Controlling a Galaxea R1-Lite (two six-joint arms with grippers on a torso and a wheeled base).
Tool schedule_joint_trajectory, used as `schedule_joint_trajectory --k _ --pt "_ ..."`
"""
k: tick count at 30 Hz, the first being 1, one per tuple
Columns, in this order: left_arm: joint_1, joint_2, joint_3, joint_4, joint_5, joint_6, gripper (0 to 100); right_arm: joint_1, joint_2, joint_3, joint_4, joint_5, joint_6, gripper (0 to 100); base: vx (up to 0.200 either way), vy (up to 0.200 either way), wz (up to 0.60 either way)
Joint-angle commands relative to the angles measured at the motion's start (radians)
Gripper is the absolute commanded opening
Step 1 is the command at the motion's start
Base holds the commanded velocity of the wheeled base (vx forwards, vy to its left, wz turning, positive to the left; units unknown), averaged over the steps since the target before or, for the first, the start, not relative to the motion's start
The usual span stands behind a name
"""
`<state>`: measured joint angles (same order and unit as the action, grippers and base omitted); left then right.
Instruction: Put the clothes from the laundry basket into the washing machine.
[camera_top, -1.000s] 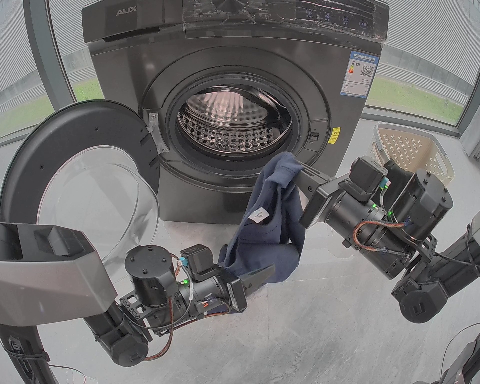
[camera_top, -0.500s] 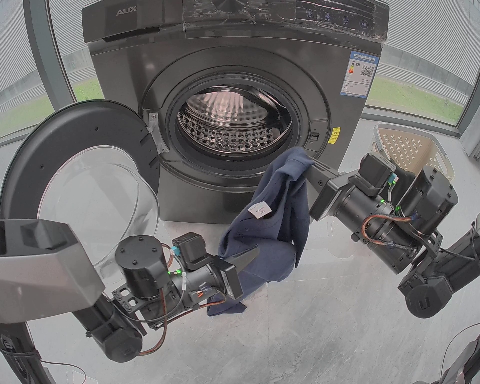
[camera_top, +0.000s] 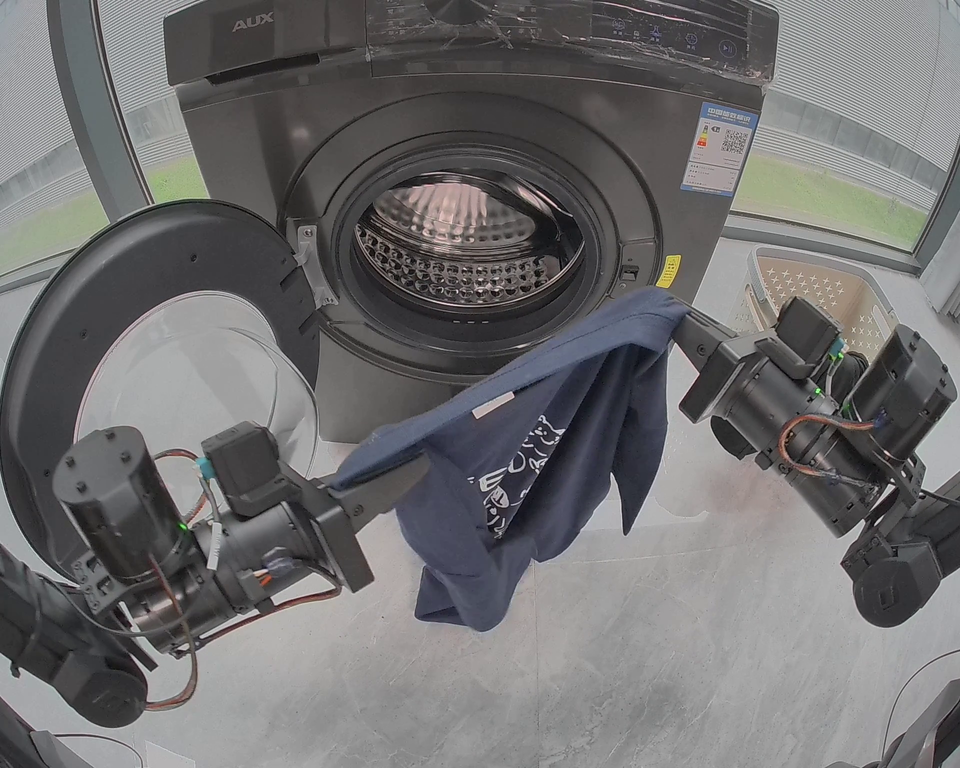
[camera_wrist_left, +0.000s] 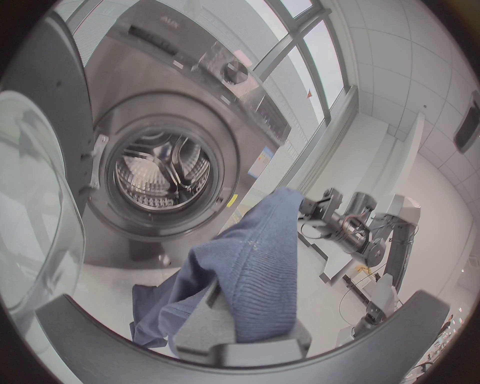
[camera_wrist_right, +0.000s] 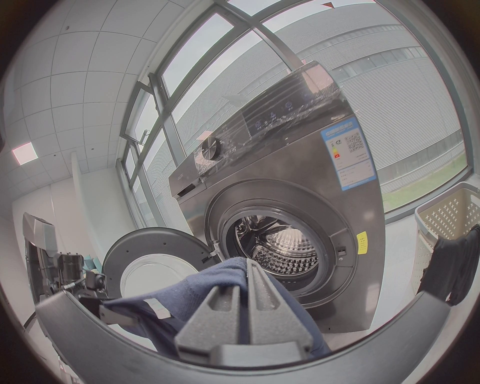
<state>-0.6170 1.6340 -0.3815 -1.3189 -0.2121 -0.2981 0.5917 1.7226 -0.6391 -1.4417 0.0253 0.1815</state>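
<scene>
Left gripper: mine, clamped on one edge of the navy T-shirt, low and just in front of the open door.
Right gripper: mine, fingers pressed together on the opposite edge, held higher, near the laundry basket.
Navy T-shirt: stretched in the air between my two grippers, in front of the washing machine and below its drum. The middle sags toward the floor; I cannot tell whether the lowest fold touches it.
Head view: a white print on the hanging cloth and a small white tag near the taut upper edge.
Left wrist view: a ribbed band of the shirt folded over my finger, the cloth running off to my far gripper.
Right wrist view: my two fingers shut side by side with cloth bunched beneath, and a dark garment draped over the basket's rim.
Door: swung wide to my left.
</scene>
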Motion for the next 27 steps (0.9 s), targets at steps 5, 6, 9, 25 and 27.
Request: schedule_joint_trajectory --k 5,6,9,25,27 --pt "0.040 -0.269 -0.007 0.106 -0.001 0.010 0 -0.041 -0.092 0.062 -0.003 0.004 -0.004 0 0.000 0.000 0.00" --pt "0.049 -0.272 -0.007 0.104 -0.001 0.010 0 -0.041 -0.092 0.056 -0.003 0.004 -0.004 0 0.000 0.000 0.00" --pt "0.074 -0.272 -0.011 0.102 -0.003 0.010 0 -0.041 -0.092 0.042 -0.005 0.004 -0.005 0 0.000 0.000 0.00" --pt "0.177 -0.243 -0.073 0.179 -0.007 0.093 0 -0.081 -0.083 0.027 -0.017 0.001 -0.016 0 0.000 0.000 0.00" --pt "0.177 -0.206 -0.080 0.193 -0.006 0.100 0 -0.092 -0.083 0.035 -0.017 0.004 -0.016 0 0.000 0.000 0.00"
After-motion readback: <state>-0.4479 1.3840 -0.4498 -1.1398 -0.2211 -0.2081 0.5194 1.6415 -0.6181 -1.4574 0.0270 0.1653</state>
